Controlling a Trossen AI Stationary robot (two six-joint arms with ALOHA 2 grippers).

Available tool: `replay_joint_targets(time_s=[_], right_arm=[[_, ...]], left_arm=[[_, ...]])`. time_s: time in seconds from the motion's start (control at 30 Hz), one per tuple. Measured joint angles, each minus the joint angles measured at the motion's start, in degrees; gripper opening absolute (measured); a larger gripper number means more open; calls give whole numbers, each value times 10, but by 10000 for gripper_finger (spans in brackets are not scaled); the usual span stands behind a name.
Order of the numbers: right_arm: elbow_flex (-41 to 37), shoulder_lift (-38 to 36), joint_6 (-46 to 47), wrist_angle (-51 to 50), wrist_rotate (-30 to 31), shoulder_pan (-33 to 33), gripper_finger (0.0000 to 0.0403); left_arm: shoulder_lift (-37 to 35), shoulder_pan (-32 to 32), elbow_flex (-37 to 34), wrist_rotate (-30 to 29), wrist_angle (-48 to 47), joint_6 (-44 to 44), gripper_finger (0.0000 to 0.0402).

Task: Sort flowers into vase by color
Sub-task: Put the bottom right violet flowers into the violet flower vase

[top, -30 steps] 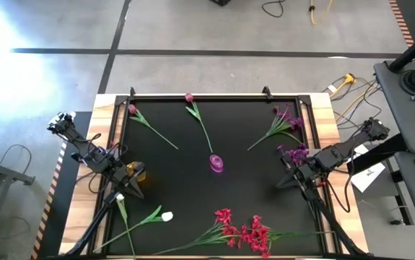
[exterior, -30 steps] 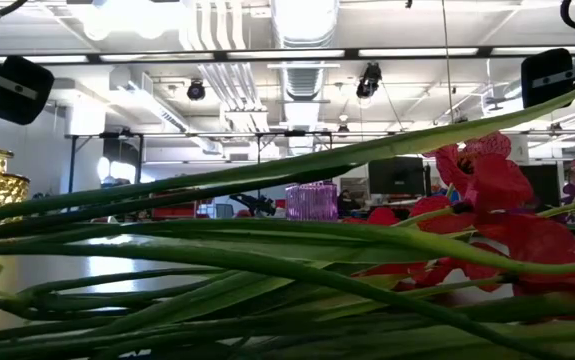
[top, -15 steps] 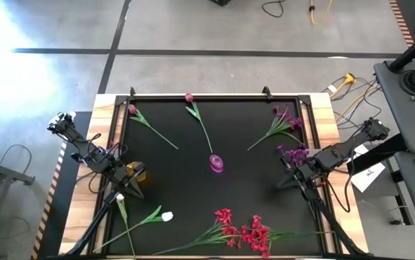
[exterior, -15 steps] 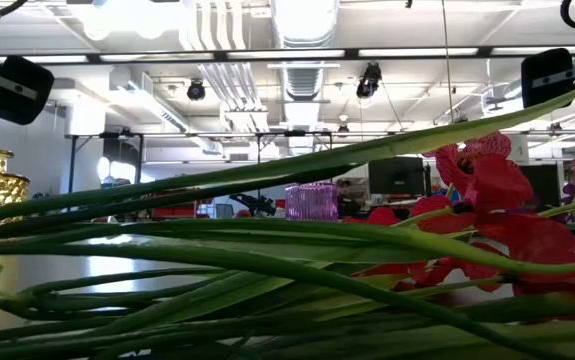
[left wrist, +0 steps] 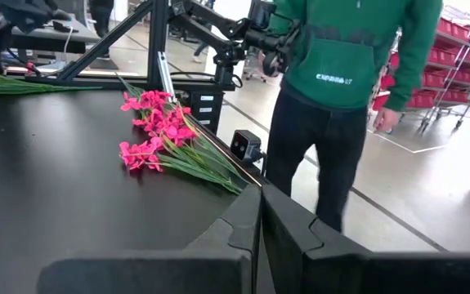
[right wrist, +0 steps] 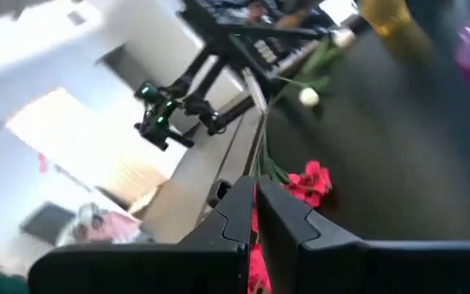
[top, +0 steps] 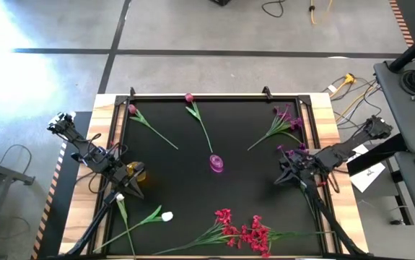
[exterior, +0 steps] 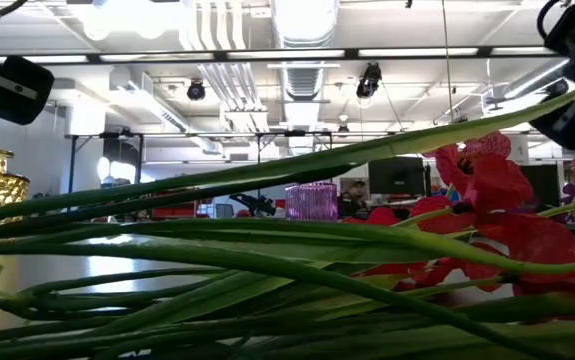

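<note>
Overhead view of a black table (top: 193, 195) w/ two dark robot arms, one at each side edge.

Right gripper (top: 285, 175) sits over the table's right side, fingers pressed together w/ nothing between them; its wrist view shows the two dark fingers (right wrist: 255, 214) meeting at the tips. Just beside it, toward the far edge, lies a purple blossom cluster (top: 294, 152); a second purple stem (top: 283, 123) lies a bit farther that way. Toward the table's middle from this gripper, well apart, stands a small purple vase (top: 216, 163). Nearer the front edge, the red blossom clusters (top: 243, 231) lie w/ green stalks trailing along the front; in the low view they fill the foreground (exterior: 497, 200).

Left gripper (top: 130, 189) rests at the left edge, also closed & empty; fingers (left wrist: 259, 237) touch in its wrist view. A gold vase (top: 136, 172) stands just beside it. The white tulip bud (top: 167, 216) lies near it toward the front. Two pink tulip buds, (top: 132, 109) & (top: 189, 97), lie well apart from it at the far edge, stems angled inward.

Both vases hold no flowers. A person in a green top (left wrist: 341, 49) stands beyond the table in the left wrist view.
</note>
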Motion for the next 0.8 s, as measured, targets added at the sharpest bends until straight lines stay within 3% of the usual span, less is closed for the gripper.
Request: replay_joint_targets(time_s=[0.2, 0.33, 0.5, 0.67, 0.8], right_arm=[[0, 52, 113, 14, 71, 0, 13], [0, 73, 237, 29, 166, 0, 13], [0, 92, 264, 29, 270, 0, 13], [5, 108, 271, 40, 262, 0, 13], [72, 141, 276, -46, 249, 0, 13]], left_arm=[[0, 0, 0, 0, 0, 0, 0], [0, 0, 0, 0, 0, 0, 0], [0, 0, 0, 0, 0, 0, 0], [0, 0, 0, 0, 0, 0, 0], [0, 0, 0, 0, 0, 0, 0]])
